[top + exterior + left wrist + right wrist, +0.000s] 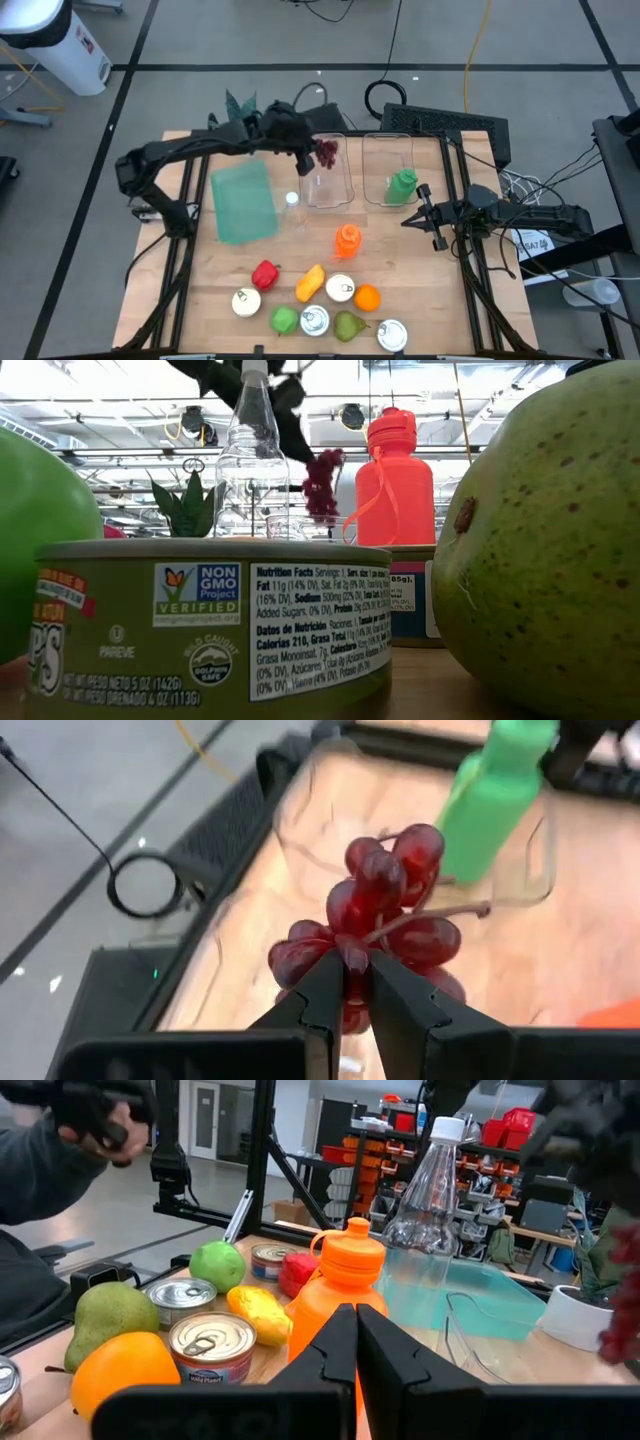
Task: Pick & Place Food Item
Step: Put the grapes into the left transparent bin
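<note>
The left gripper (318, 160) is seen raised over the far middle of the table (200, 280), its fingers (325, 995) closed on a bunch of dark red grapes (385, 915), which is held clear of the surface above the left of two clear bins (327, 190). In the right-hand clear bin (375, 170) a green bottle (402, 186) is contained. The right gripper (412, 220) is positioned near the table's right edge, just beside that bin, with its fingers (335, 1350) pressed together and nothing between them. An orange bottle (347, 240), a clear plastic bottle (292, 200) and a teal lid (243, 200) are found nearer the middle. Along the near edge are grouped a red pepper (265, 273), a yellow fruit (310, 283), an orange (367, 298), a green apple (285, 320), a pear (349, 325) and several cans (340, 288).
</note>
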Motion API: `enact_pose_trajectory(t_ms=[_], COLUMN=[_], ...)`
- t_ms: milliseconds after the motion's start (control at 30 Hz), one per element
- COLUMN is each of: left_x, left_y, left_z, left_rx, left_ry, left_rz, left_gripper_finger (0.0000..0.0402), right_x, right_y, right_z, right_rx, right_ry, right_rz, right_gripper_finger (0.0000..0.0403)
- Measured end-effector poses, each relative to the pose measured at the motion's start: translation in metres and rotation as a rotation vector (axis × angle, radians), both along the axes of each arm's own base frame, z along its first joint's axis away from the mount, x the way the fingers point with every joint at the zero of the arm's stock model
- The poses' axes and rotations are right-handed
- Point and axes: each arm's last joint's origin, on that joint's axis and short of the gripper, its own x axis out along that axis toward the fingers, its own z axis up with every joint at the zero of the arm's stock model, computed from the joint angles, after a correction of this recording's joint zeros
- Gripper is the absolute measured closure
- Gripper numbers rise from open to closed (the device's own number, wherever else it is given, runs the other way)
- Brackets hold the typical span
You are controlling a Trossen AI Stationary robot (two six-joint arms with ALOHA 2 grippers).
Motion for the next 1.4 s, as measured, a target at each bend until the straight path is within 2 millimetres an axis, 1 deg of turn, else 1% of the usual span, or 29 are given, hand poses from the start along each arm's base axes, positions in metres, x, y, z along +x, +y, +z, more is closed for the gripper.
enact_pose_trajectory(t_ms=[200, 367, 767, 833, 900, 1000, 1400], left_x=[0.01, 0.016, 0.019, 0.021, 0.023, 0.025, 0.029], left_y=[0.006, 0.008, 0.008, 0.009, 0.01, 0.011, 0.011], left_z=[-0.03, -0.046, -0.061, -0.067, -0.078, -0.089, -0.11], left_rx=[-0.044, -0.071, -0.076, -0.081, -0.086, -0.091, -0.098], left_ry=[0.114, 0.167, 0.241, 0.263, 0.308, 0.35, 0.433], left_rz=[-0.002, -0.001, -0.029, -0.032, -0.034, -0.042, -0.078], left_gripper_finger=[0.0352, 0.0352, 0.0352, 0.0352, 0.0352, 0.0352, 0.0352], right_x=[0.0, 0.0, 0.001, 0.001, 0.002, 0.002, 0.003], right_y=[0.0, 0.0, 0.0, 0.0, 0.0, 0.0, 0.0], right_z=[0.0, 0.0, -0.001, -0.002, -0.002, -0.002, -0.002], right_rx=[0.003, 0.003, 0.004, 0.004, 0.005, 0.004, 0.002], right_ry=[0.001, 0.001, 0.013, 0.019, 0.025, 0.027, 0.028], right_rz=[0.0, 0.0, 0.0, 0.0, 0.0, -0.001, -0.003], right_gripper_finger=[0.0403, 0.0403, 0.0403, 0.0403, 0.0403, 0.0403, 0.0403])
